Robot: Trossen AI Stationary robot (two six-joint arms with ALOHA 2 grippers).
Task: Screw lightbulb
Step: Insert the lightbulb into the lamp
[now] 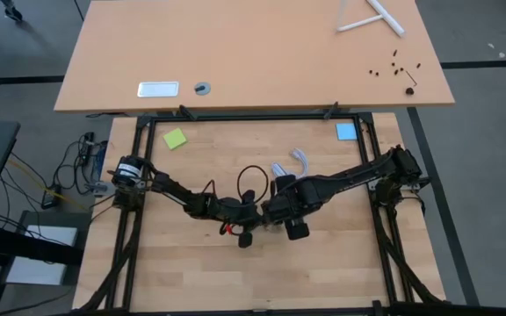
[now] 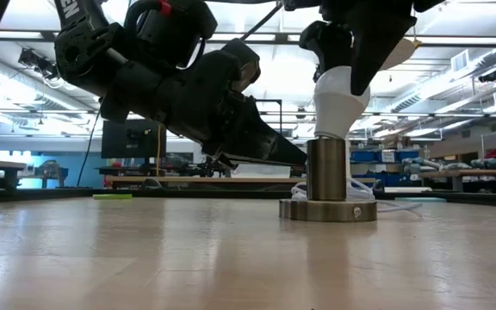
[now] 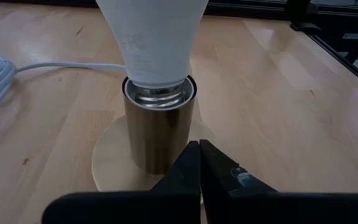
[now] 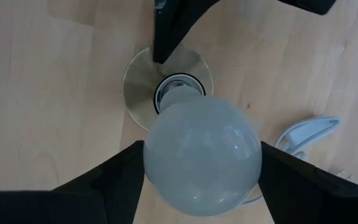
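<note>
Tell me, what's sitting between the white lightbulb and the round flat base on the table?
A shiny metal socket tube stands between the lightbulb and the base disc. The low view shows it best; the bulb's threaded end dips into it.

My right hand (image 4: 199,163) straddles lightbulb (image 4: 199,157) from above, no slack either side. Left hand (image 3: 199,163), closed, blocks socket (image 3: 160,134) base at 9 o'clock. White cord (image 1: 299,159) coils at 1 o'clock. Bare surface (image 1: 341,263) toward 6 o'clock.
</note>
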